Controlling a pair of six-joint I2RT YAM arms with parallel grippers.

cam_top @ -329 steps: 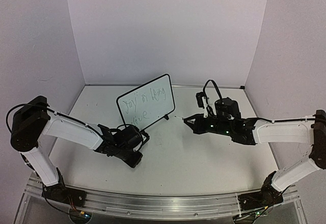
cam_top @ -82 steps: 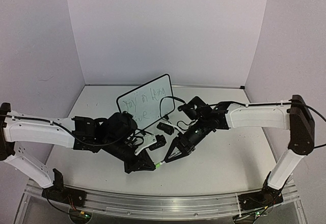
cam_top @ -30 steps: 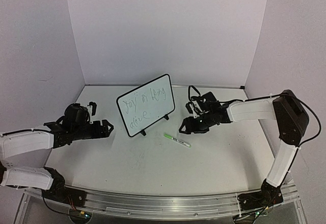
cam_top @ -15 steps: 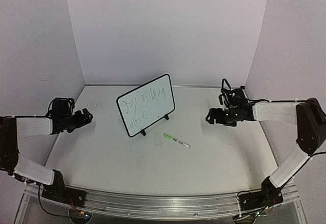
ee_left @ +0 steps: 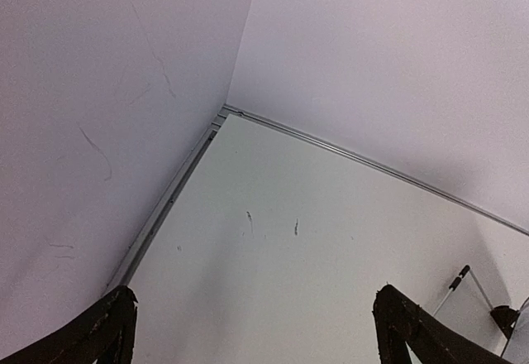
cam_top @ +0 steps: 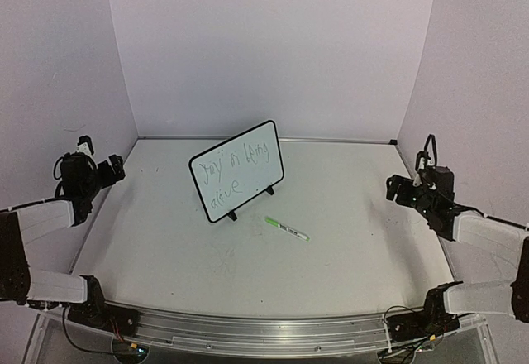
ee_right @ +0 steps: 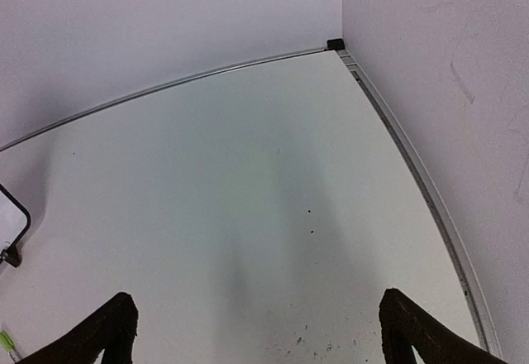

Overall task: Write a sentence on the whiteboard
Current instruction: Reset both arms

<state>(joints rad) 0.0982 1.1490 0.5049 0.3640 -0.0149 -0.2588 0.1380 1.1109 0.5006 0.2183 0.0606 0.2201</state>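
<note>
While both pairs of jaws gape, the whiteboard (cam_top: 237, 170) stands between; neither touches it.

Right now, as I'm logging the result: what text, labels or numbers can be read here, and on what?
"Joy in being": upper line of the sentence, green on the whiteboard; scrawled, best reading.
"alive": its lower line.
Print on the marker, lying on the table: too small to read.
Nothing else is readable.

Left arm (cam_top: 45, 213) and right arm (cam_top: 488, 233) both show smooth white shells, black joints and black wrist heads, a thin black cable (cam_top: 427, 143) looping above each wrist.
</note>
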